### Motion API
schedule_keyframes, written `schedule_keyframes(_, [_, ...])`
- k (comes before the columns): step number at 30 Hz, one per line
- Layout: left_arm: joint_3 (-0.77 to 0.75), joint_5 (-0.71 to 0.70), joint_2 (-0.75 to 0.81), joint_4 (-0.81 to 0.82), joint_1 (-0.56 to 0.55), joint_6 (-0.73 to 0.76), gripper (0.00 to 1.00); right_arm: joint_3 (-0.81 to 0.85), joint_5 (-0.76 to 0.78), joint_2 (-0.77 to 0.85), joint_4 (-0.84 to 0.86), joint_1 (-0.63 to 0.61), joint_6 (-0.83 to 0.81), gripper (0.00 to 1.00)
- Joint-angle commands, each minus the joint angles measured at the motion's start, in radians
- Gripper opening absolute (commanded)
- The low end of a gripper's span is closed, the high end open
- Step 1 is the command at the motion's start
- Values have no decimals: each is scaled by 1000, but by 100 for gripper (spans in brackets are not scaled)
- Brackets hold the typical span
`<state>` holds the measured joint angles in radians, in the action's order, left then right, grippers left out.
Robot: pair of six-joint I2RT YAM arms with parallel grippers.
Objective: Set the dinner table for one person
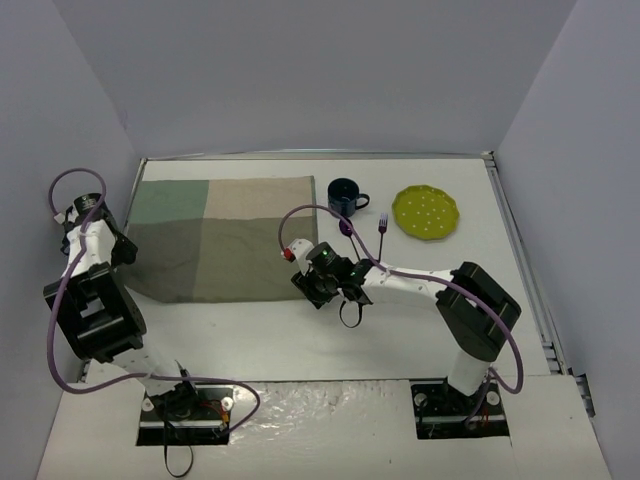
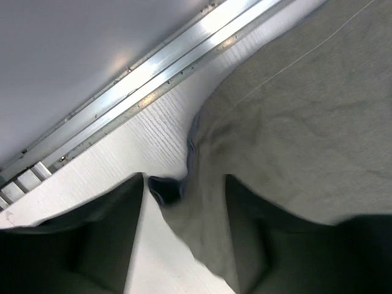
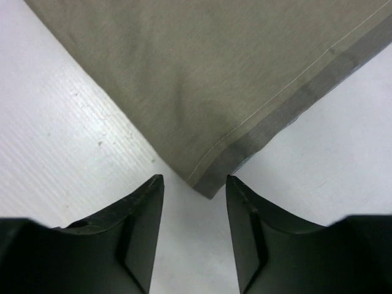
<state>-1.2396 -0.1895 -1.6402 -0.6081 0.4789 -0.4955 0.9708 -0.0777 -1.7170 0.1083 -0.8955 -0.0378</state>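
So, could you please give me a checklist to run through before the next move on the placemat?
1. Left gripper open, straddling the placemat edge: ok.
2. Right gripper open: ok.
3. Placemat corner inside the right gripper's gap: not ok, it lies just ahead.
4. Placemat flat: not ok, bunched at the left gripper.
5. Mug, spoon, fork and plate off the placemat: ok.
6. Enough cloth between the left jaws to hold: cannot tell.

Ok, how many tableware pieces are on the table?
4: dark mug right of the placemat, purple spoon just below it, fork beside them, yellow-green plate farthest right. The right arm may hide more.
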Motion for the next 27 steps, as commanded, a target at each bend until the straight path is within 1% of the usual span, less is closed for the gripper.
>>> schedule_keyframes(1, [11, -44, 206, -3, 4, -17, 60, 37, -66, 132, -44, 5, 36, 48])
schedule_keyframes(3, [38, -41, 283, 11, -13, -21, 63, 69, -76, 158, -53, 7, 65, 54])
schedule_keyframes(5, [69, -69, 360, 27, -65, -21, 64, 100, -76, 165, -59, 11, 76, 59])
schedule_keyframes(7, [97, -151, 388, 63, -176, 7, 64, 148, -77, 145, -60, 12, 94, 63])
schedule_keyframes(8, [120, -168, 396, 98, -208, 42, 64, 166, -76, 127, -59, 14, 101, 64])
schedule_keyframes(10, [135, -148, 375, 131, -259, 81, 64, 216, -55, 75, -61, 17, 123, 66])
schedule_keyframes(13, [116, -88, 283, 163, -280, 109, 65, 297, -15, -48, -52, 28, 162, 66])
schedule_keyframes(15, [92, -60, 194, 172, -287, 119, 65, 362, 18, -111, -49, 30, 175, 66])
schedule_keyframes(16, [80, -55, 189, 174, -287, 120, 65, 365, 19, -134, -47, 30, 176, 66])
schedule_keyframes(19, [41, -64, 53, 176, -285, 118, 65, 403, 42, -213, -23, 33, 173, 66])
schedule_keyframes(21, [22, -70, -4, 170, -283, 123, 65, 396, 56, -245, -9, 36, 178, 66])
schedule_keyframes(24, [-5, -76, -106, 135, -283, 132, 65, 339, 59, -260, 17, 38, 188, 66])
schedule_keyframes(27, [-3, -84, -146, 102, -281, 129, 65, 253, 57, -251, 29, 37, 198, 66])
